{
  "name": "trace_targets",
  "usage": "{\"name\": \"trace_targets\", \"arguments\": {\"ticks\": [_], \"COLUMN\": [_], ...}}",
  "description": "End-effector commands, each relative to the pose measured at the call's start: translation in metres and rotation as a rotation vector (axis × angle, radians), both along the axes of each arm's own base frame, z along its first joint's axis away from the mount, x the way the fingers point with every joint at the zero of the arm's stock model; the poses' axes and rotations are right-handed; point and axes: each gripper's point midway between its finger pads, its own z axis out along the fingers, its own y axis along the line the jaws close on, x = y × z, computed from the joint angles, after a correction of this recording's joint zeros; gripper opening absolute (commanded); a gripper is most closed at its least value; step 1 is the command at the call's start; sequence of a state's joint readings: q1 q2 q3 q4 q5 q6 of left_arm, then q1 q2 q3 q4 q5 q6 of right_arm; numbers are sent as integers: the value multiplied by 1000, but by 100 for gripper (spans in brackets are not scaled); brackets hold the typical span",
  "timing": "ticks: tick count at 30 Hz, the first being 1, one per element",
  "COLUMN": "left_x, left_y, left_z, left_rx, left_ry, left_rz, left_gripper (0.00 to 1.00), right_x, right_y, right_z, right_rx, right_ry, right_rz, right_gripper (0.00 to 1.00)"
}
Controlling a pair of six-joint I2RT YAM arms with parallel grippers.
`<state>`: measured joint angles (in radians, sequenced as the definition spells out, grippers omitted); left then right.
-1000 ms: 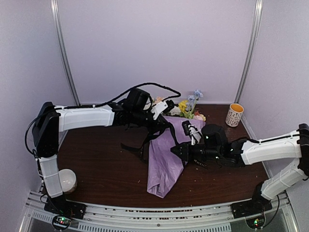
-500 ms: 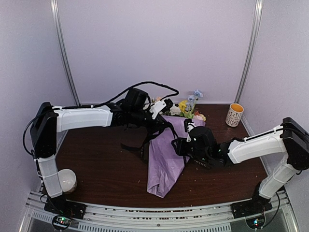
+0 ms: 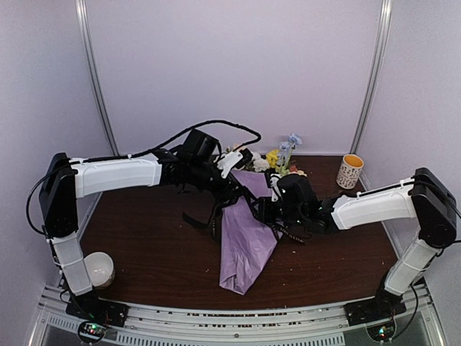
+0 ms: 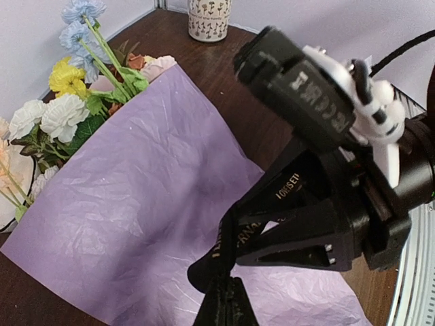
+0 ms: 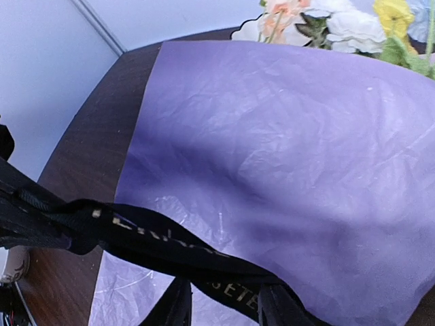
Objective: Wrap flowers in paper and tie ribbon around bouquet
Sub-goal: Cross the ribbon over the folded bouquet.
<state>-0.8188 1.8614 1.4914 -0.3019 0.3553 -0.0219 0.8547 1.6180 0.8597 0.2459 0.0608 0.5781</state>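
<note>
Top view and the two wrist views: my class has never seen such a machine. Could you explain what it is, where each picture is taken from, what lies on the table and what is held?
The machine is two robot arms bolted at the near edge of a table. The wide picture looks down from above and behind them. The other two pictures come from a camera on each wrist, so each shows its own fingers. On the table lie flowers with purple paper over their stems, a black ribbon, a mug and a white bowl. The left gripper is shut on the ribbon. The right gripper stands open, with the ribbon running across between its fingers, over the paper.
</note>
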Motion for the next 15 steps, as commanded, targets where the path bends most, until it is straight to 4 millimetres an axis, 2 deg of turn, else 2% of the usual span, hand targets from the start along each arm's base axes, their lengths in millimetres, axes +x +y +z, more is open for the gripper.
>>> {"name": "trace_targets", "arguments": {"ticks": [1,7,15], "left_x": [4,16,15], "left_y": [3,6,3], "left_z": [14,13,21], "left_rx": [-35,-11,-41], "left_ry": [1,2,6], "left_rz": [41,114,104], "left_gripper": [0,0,0], "right_x": [-12,-14,14], "right_y": [24,39,38], "right_z": [-14,-7,-11], "right_rx": [-46,-14,-49], "right_ry": [39,0,-20], "right_rz": [185,264,152], "right_gripper": [36,47,45]}}
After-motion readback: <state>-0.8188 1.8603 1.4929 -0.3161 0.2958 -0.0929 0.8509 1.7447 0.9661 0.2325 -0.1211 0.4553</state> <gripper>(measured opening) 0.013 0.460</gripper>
